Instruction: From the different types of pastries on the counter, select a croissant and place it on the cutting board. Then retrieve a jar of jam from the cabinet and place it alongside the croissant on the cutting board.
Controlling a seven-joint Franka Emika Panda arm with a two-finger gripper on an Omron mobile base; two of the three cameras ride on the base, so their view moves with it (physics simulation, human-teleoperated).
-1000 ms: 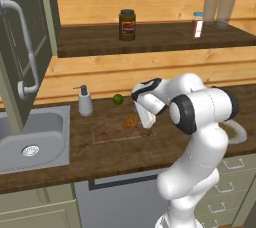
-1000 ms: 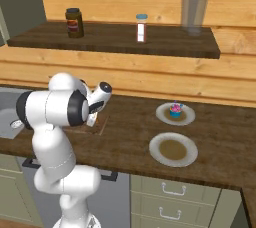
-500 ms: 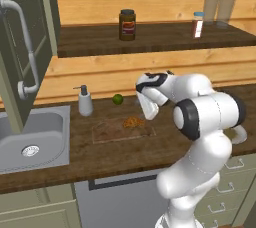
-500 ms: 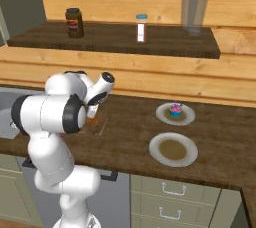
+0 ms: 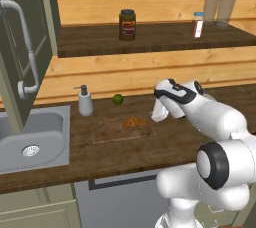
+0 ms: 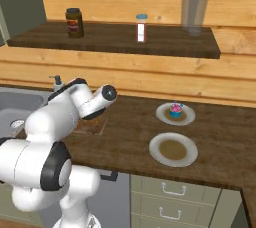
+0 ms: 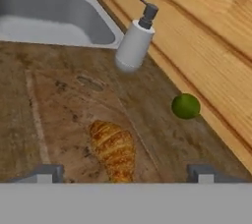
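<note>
Croissant was golden-orange, ridged, lumpy and elongated, lying flat on the cutting board, toward the board's back right corner. Board was thin, mottled brown, pale-edged, nearly same tone as the counter; it sat near the counter's back edge, just right of the sink.

My pincer hovered above the croissant, apart from it, fingertips spread either side with nothing between them, so released and empty. In the left base view my pincer hung just off the board's right edge.

Soap dispenser stood upright between sink and board, near the back wall. Green lime sat by the back edge, behind the board.

Further right on the counter: cupcake with pink and blue topping on a plate, a second plate nearer the front edge.

Cabinet door with curved pale handle stood at left. On the shelf: dark jar with yellow-red label, small white bottle, clear glass.
</note>
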